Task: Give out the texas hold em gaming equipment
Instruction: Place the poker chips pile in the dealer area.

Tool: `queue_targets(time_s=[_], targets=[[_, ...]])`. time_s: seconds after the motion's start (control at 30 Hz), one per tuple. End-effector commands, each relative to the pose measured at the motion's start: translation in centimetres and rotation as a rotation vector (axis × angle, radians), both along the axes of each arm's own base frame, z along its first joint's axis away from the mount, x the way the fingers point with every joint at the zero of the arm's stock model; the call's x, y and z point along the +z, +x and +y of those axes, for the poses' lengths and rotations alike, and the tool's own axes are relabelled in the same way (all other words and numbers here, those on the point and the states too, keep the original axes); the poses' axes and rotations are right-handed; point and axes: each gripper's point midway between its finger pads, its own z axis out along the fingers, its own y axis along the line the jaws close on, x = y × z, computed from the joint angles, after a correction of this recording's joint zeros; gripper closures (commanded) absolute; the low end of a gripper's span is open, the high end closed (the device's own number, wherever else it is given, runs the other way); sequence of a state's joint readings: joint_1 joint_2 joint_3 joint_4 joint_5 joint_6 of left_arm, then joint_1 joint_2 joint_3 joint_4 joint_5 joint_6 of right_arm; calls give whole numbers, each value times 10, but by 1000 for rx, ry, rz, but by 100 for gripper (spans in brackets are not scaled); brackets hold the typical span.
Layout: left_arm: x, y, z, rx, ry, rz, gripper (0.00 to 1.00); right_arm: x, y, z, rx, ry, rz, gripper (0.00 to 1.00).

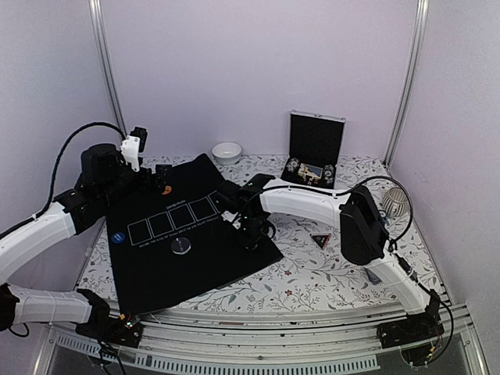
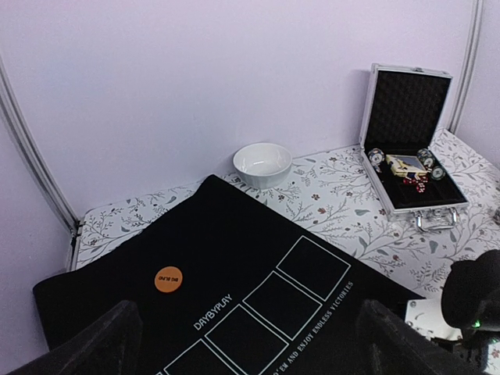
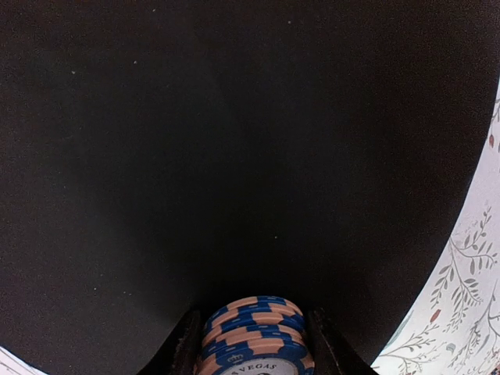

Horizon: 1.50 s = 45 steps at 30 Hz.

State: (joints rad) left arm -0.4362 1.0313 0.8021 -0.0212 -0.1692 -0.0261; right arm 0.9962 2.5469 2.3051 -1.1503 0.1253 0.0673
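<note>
My right gripper (image 3: 254,344) is shut on a short stack of blue-and-orange poker chips (image 3: 254,324) and holds it low over the black mat (image 3: 234,141); in the top view it (image 1: 251,234) is near the mat's right edge. My left gripper (image 2: 250,344) is open and empty above the mat's far left part (image 1: 152,181). A round grey button (image 1: 181,247) lies on the mat below the row of card boxes. A black-red triangular marker (image 1: 319,240) lies on the tablecloth right of the mat. Cards (image 2: 405,165) and more chips (image 2: 377,155) sit in the open case.
An orange round disc (image 2: 168,279) and a blue one (image 1: 117,236) lie on the mat's left side. The silver-edged case (image 1: 315,152) stands open at the back right, a white bowl (image 1: 226,151) at the back centre. A silver mesh object (image 1: 394,201) sits at the far right.
</note>
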Motion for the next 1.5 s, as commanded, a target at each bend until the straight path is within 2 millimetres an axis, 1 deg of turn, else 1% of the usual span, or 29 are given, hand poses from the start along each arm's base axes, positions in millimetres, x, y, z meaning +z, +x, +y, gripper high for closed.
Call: queue_targets(time_s=[0.0, 0.1, 0.3, 0.4, 0.53, 0.67, 0.8, 0.9, 1.07, 1.2, 1.23, 1.47], targets=[[-3, -1, 1, -2, 8, -3, 2, -12, -17, -9, 44, -95, 13, 96], [-4, -1, 1, -3, 8, -1, 2, -15, -23, -11, 72, -123, 7, 92], [-4, -1, 1, -3, 9, -1, 2, -23, -24, -16, 82, -154, 5, 72], [-4, 0, 0, -3, 10, 0, 2, -25, -23, -17, 80, -160, -3, 65], [-4, -1, 0, -5, 11, -2, 2, -26, -21, -17, 79, -151, -4, 61], [-4, -1, 1, -1, 13, -2, 2, -31, -24, -18, 76, -127, 43, 58], [-3, -1, 1, -2, 13, -4, 2, -33, -25, -20, 64, -116, 68, 56], [-4, -1, 1, -1, 15, -3, 2, -33, -25, -20, 61, -110, 74, 53], [-3, -1, 1, -1, 15, -4, 2, -32, -25, -20, 59, -110, 75, 51], [-3, -1, 2, 0, 13, -4, 2, -28, -24, -19, 57, -102, 71, 48], [-4, -1, 2, 1, 15, -3, 2, -26, -24, -18, 58, -99, 68, 47], [-4, -1, 2, 1, 17, -3, 2, -18, -19, -16, 52, -84, 44, 30]])
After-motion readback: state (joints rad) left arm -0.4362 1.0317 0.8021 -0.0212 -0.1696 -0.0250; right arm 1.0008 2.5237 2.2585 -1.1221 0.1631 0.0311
